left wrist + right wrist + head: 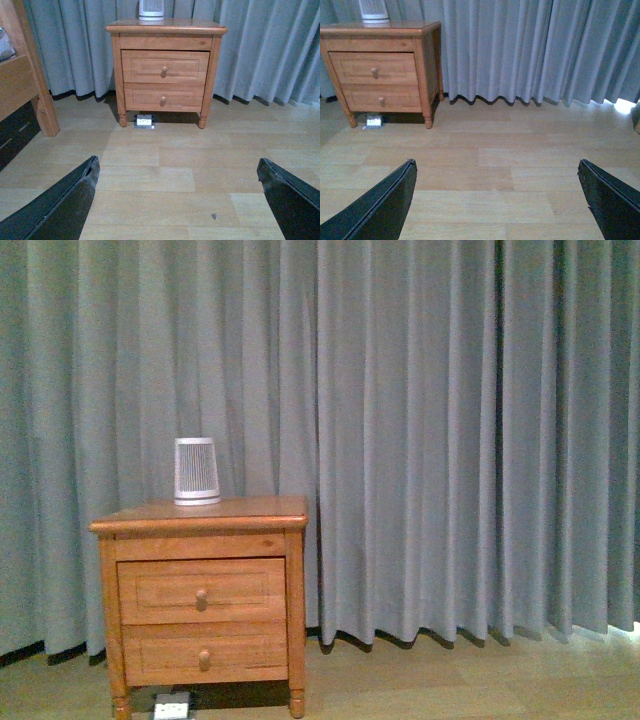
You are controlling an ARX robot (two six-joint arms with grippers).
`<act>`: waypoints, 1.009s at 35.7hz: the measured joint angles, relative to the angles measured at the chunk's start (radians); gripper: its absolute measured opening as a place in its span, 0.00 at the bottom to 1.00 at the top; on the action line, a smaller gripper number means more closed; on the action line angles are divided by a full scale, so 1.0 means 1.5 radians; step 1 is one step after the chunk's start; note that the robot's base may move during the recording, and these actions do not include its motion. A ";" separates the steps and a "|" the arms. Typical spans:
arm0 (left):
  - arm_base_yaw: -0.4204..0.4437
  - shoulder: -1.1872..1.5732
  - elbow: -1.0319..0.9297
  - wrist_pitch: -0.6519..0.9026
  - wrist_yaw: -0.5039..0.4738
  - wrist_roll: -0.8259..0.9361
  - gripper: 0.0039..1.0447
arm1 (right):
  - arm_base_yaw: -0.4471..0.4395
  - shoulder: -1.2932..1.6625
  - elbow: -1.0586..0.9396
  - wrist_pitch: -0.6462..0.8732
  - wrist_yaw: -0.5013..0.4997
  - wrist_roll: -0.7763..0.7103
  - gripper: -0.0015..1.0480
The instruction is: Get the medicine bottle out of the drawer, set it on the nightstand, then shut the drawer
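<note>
One tall drawer [160,590] was shut, contents hidden; left gripper [176,165] and right gripper [496,164] held jaws apart, empty.

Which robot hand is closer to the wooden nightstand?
Left. The left end effector faces the nightstand straight on; the right end effector is farther off, with the nightstand on the robot's left side.

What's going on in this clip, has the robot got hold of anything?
Nothing is being handled. The left gripper and the right gripper are both open and empty, out over the wooden floor and well short of the nightstand. Both its drawers are shut, including the taller upper drawer, so the medicine bottle is not in sight. Only a white ribbed cylinder stands on top, in front of the grey curtain.
</note>
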 joint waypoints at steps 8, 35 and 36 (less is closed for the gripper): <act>0.000 0.000 0.000 0.000 0.000 0.000 0.94 | 0.000 0.000 0.000 0.000 0.000 0.000 0.93; 0.000 0.000 0.000 0.000 0.000 0.000 0.94 | 0.000 0.000 0.000 0.000 0.000 0.000 0.93; 0.000 0.000 0.000 0.000 0.000 0.000 0.94 | 0.000 0.000 0.000 0.000 0.000 0.000 0.93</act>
